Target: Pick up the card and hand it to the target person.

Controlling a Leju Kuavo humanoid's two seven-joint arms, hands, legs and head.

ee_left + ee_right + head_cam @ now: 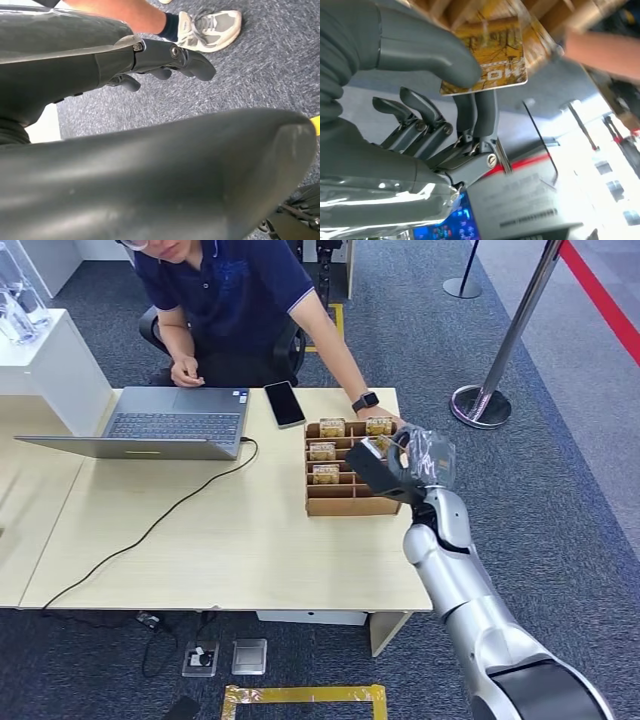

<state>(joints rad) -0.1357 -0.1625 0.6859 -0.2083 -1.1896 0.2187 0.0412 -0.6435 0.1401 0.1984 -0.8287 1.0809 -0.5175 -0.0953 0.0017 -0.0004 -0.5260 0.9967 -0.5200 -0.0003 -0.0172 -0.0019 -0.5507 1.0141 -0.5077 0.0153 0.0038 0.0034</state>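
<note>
A yellow printed card (493, 55) is pinched between the thumb and fingers (474, 107) of my right hand (433, 100). From the head view, that right hand (389, 468) hovers over the right side of a cardboard slotted box (351, 505), where more yellow cards (323, 452) stand in the slots. The person (226, 290) sits behind the desk, one arm with a black watch (365, 401) stretched to the box's far right corner, close to my hand. My left hand (166, 60) hangs over carpet, fingers loose and holding nothing.
On the wooden desk (226, 540) lie an open laptop (177, 420), a black phone (284, 403) and a black cable (151, 525). A stanchion base (481, 405) stands right of the desk. A white counter (45, 350) is at the far left.
</note>
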